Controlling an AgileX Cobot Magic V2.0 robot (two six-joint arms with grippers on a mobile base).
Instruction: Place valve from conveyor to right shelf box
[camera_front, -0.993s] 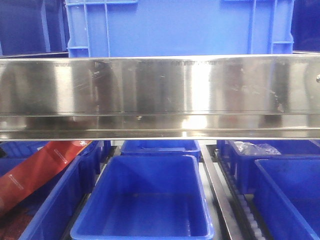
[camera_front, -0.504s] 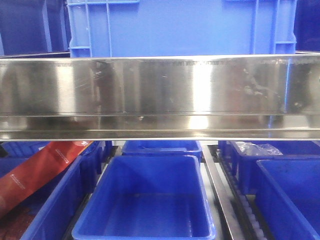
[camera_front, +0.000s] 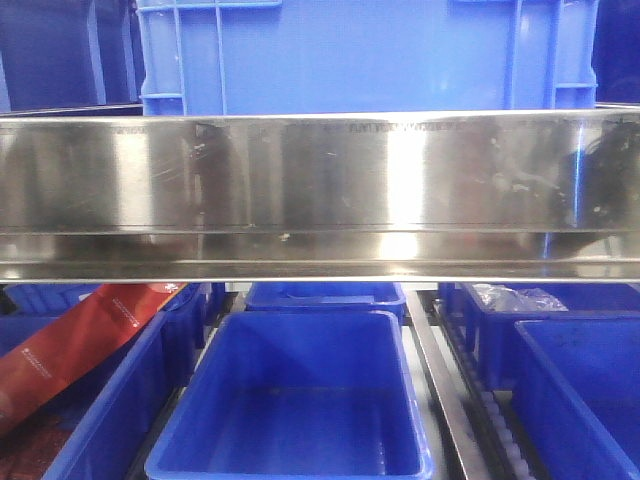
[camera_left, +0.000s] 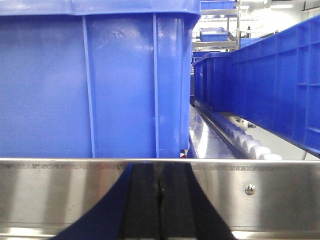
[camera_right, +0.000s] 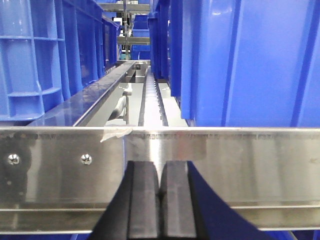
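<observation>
Under the shiny rail (camera_front: 320, 190), an empty blue box (camera_front: 290, 400) is seen; both grippers (camera_left: 160, 200) (camera_right: 160, 205) are pressed together on nothing.

A steel rail (camera_front: 320, 190) runs straight across in front of me, with a big crate (camera_front: 360, 55) standing on the shelf behind it and an open bin (camera_front: 290, 400) below, flanked by more bins either side. My left gripper (camera_left: 160, 200) sits before the rail, a crate (camera_left: 95, 80) just behind. My right gripper (camera_right: 160, 200) likewise faces the rail, with a roller track (camera_right: 152, 100) running back between crates.
</observation>
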